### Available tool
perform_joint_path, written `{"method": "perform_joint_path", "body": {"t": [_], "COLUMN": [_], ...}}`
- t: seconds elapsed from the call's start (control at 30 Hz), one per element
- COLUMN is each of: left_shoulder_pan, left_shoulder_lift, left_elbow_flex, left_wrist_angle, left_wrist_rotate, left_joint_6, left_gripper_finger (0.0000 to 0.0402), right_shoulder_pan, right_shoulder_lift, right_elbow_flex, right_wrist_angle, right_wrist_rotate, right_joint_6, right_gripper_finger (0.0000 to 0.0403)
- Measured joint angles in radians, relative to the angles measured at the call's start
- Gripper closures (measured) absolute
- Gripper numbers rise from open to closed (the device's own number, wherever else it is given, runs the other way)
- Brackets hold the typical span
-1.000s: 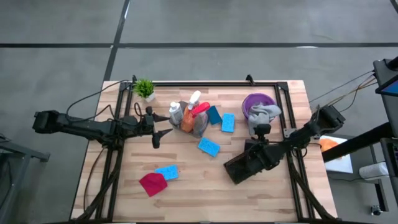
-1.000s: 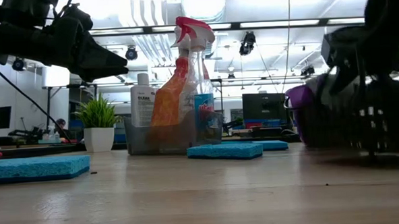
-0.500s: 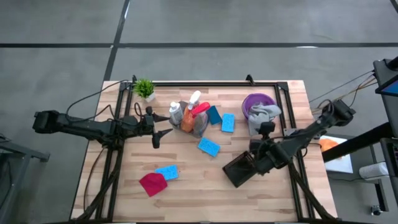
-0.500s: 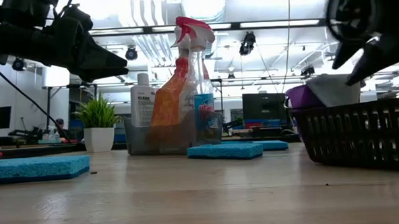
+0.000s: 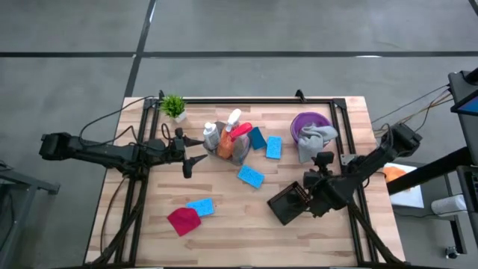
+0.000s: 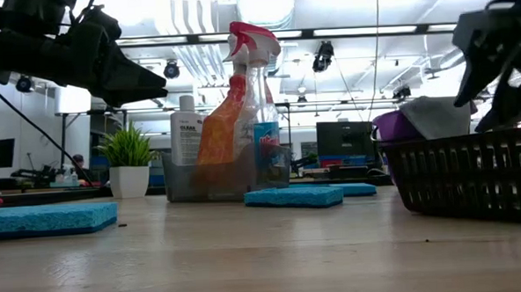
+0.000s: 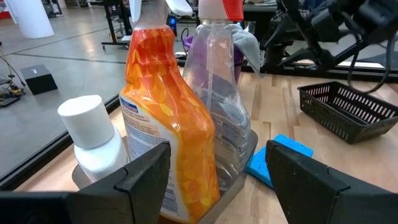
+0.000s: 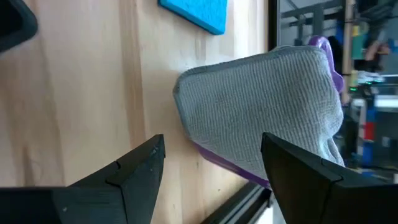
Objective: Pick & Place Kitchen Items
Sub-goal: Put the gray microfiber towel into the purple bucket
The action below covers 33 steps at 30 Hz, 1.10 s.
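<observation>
L gripper point(image 5: 196, 159) is held spread, nothing in it, aimed at the bottles point(image 5: 224, 137) in the grey tray near the table's back edge, prob. to grab one; R gripper point(image 8: 211, 163) is spread too, empty, over the grey cloth point(image 8: 261, 109) by the right edge.

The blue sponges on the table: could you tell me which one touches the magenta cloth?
The sponge nearest the table's front edge, left of centre; its corner meets the magenta cloth. The other three lie apart from it, nearer the bottles.
</observation>
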Motion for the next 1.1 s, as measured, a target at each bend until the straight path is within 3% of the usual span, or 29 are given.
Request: {"method": "perform_joint_path", "body": {"t": [0.3, 0.63, 0.87, 1.1], "left_shoulder_pan": [0.000, 0.000, 0.000, 0.000], "left_shoulder_lift": [0.000, 0.000, 0.000, 0.000], "left_elbow_flex": [0.000, 0.000, 0.000, 0.000], "left_wrist_angle": [0.000, 0.001, 0.005, 0.005], "left_wrist_rotate": [0.000, 0.000, 0.000, 0.000], "left_joint_6": [0.000, 0.000, -0.001, -0.001], "left_gripper_finger": [0.0138, 0.0138, 0.0138, 0.0138], "right_shoulder_pan": [0.001, 0.011, 0.001, -0.077], "right_shoulder_lift": [0.103, 0.061, -0.053, -0.212], "right_elbow_flex": [-0.001, -0.001, 0.043, 0.116], "right_wrist_angle": [0.008, 0.070, 0.068, -0.047], "right_wrist_rotate": [0.030, 0.091, 0.087, -0.015], "right_joint_6": [0.099, 0.088, 0.061, 0.089], "right_gripper_finger": [0.0140, 0.0140, 0.0140, 0.0140]}}
